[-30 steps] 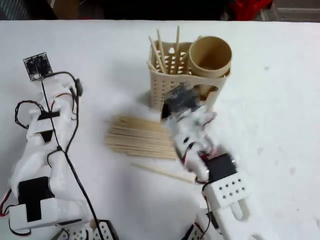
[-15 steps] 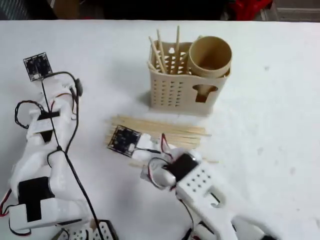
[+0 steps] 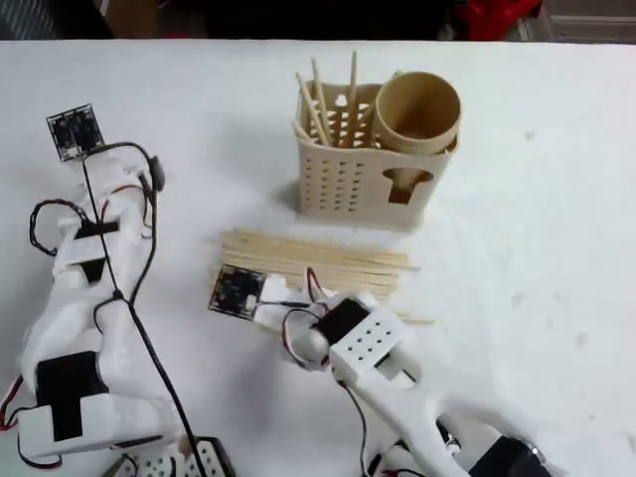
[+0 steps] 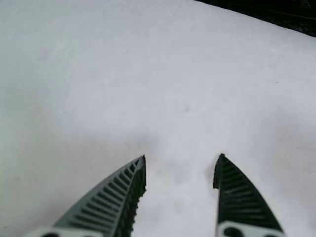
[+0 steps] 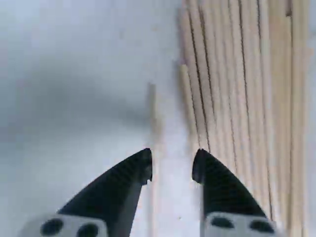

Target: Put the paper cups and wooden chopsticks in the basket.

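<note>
A cream perforated basket [image 3: 343,184] stands at the table's middle back, holding a tan paper cup [image 3: 417,109] and several upright wooden chopsticks [image 3: 320,99]. A flat pile of chopsticks [image 3: 328,260] lies in front of it. My right arm [image 3: 363,343] hangs over the pile's left end. In the right wrist view my right gripper [image 5: 172,165] is open just above the table, a single loose chopstick [image 5: 153,118] by one fingertip and the pile [image 5: 242,98] beside the other. My left gripper [image 4: 181,158] is open over bare white table, with nothing between its fingers.
The left arm [image 3: 84,298] lies folded along the table's left side with its cables. The end of one stray chopstick [image 3: 419,320] pokes out to the right of my right arm. White table [image 3: 537,219] stretches right of the basket.
My right arm has swung away from the basket's front, back and to the left, and now hangs over the left end of the chopstick pile. The left arm has kept still.
</note>
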You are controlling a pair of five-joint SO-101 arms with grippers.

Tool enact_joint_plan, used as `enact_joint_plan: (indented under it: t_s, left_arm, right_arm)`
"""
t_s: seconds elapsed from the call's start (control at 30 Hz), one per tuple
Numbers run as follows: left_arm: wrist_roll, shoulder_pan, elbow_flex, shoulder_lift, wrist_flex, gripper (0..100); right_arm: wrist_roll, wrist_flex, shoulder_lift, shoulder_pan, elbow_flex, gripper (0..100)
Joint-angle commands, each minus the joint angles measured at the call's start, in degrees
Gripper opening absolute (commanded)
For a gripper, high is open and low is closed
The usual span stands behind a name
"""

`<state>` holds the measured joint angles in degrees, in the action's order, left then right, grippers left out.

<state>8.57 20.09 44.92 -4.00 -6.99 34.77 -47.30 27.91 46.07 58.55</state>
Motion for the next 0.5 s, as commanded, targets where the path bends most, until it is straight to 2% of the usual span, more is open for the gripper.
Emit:
enact_joint_plan:
  t_s: [0.0,0.47]
  left_arm:
    - [0.26,-1.1,-2.55,-0.13,-0.09,23]
    - [0.26,-1.1,-2.55,-0.13,-0.09,23]
  right_arm:
    - [1.41,3.21,-0.04,0.22,1.32,14.5]
    - [2.55,4.88,-3.03,-0.13,3.87,14.5]
